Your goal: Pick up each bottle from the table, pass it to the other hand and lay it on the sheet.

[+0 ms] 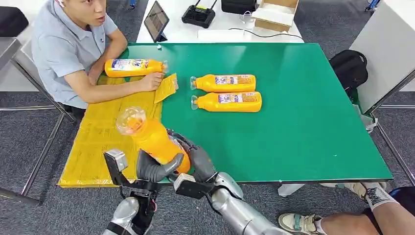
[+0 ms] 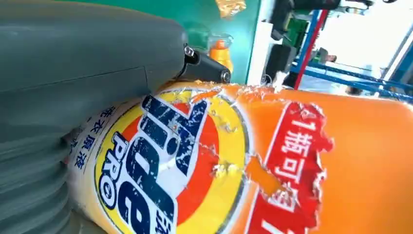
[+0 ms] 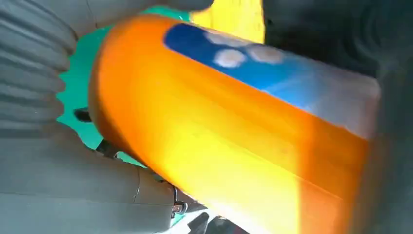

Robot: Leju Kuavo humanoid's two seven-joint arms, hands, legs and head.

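An orange bottle point(image 1: 149, 137) with a clear cap tilts up over the front edge of the table, where the yellow sheet point(image 1: 98, 132) meets the green table point(image 1: 303, 127). My left hand point(image 1: 152, 169) grips its lower body, thumb across the front. My right hand point(image 1: 199, 160) wraps the same bottle from the other side. In the left wrist view the torn label point(image 2: 160, 161) sits against my left hand point(image 2: 73, 73). The right wrist view has the bottle point(image 3: 219, 136) against my right hand point(image 3: 58, 180). Two more bottles point(image 1: 223, 83) point(image 1: 227, 102) lie on the green. One bottle point(image 1: 134, 67) lies on the sheet.
A person point(image 1: 68, 44) sits at the table's far left, one hand point(image 1: 151, 81) on the sheet's folded corner. Behind the table a white desk holds a tablet point(image 1: 156, 20), a controller point(image 1: 198, 14) and a box point(image 1: 276, 13). A black bag point(image 1: 348, 66) lies right; someone's feet point(image 1: 372, 193) are front right.
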